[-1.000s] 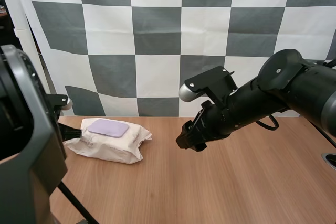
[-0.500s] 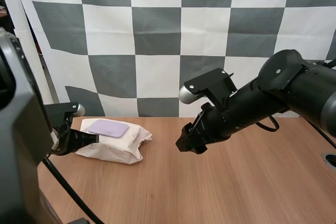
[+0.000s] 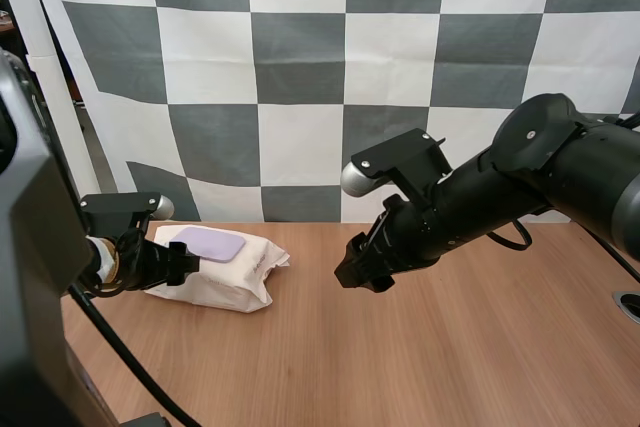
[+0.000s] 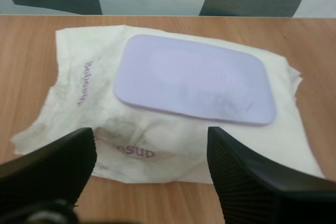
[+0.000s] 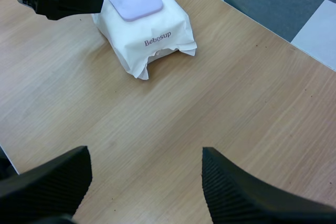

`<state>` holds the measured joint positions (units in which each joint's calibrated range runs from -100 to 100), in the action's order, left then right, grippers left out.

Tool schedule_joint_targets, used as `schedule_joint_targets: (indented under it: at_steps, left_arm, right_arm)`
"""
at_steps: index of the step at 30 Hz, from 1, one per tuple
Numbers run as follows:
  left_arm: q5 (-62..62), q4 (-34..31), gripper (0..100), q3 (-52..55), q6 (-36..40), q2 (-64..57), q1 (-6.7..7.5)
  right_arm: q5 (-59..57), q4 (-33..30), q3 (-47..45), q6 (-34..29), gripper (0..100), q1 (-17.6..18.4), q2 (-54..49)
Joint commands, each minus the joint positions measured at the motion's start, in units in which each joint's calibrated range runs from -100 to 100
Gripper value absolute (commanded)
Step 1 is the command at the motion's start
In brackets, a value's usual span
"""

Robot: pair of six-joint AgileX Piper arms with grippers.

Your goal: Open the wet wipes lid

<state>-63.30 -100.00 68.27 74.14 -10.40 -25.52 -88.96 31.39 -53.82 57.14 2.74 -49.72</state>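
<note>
Since a second ago the left gripper (image 3: pixel 188 263) has travelled right from the table's left edge and now sits at the left end of the wet wipes pack (image 3: pixel 240 277), its dark tips just beside the lid (image 3: pixel 207 244). The right arm (image 3: pixel 520 182) has hardly shifted.

The wooden table (image 3: pixel 450 347) fills the near ground. The right arm reaches in from the right, angled down and to the left, with the right gripper (image 3: pixel 360 265) hanging above the table's middle, well apart from the pack. In the right wrist view its ribbed fingers stand apart with bare wood between them. The left arm (image 3: pixel 120 247) comes in low from the left.

The white, crumpled pack lies flat at the far left of the table. Its pale purple lid lies flat on top, shut. In the left wrist view the left gripper's fingers are spread wide on either side of the pack's near edge, not pinching it; whether they touch the wrapper cannot be told.
</note>
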Motion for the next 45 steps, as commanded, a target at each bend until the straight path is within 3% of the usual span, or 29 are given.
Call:
schedule_joint_targets:
  at_steps: [1, 6, 31, 32, 34, 36, 42, 45]
  left_arm:
    - [7.8, 0.0, 100, -0.2, -5.0, -0.5, -0.01]
    - [10.0, 0.0, 100, -2.2, -7.9, -0.5, -0.01]
    - [-2.4, 3.9, 100, -5.6, -14.2, 9.0, 0.21]
    - [-3.2, 3.9, 87, -5.6, -14.2, 9.0, 0.21]
    - [-5.1, 3.7, 49, -5.6, -14.2, 9.0, 0.21]
    - [-6.5, 3.4, 0, -5.6, -14.6, 9.0, 0.21]
    - [-7.7, 2.1, 0, -5.6, -15.7, 9.0, 0.21]
    - [-17.6, 0.0, 0, -5.5, -15.8, 9.0, 0.21]
  right_arm:
    - [0.2, 0.0, -0.1, 0.0, 100, 0.0, 0.0]
    - [0.4, 0.0, -0.1, 0.0, 100, 0.0, 0.0]
    - [-0.2, 0.0, -0.1, -1.2, 100, 0.0, 0.0]
    - [-0.2, 0.0, -0.1, -1.2, 100, 0.0, 0.0]
    - [-0.2, 0.0, -0.1, -1.2, 100, 0.0, 0.0]
    - [-0.2, 0.0, -0.1, -1.2, 100, 0.0, 0.0]
    - [-0.4, 0.0, -0.1, -1.2, 100, 0.0, 0.0]
    - [-0.4, 0.0, -0.1, -1.2, 100, 0.0, 0.0]
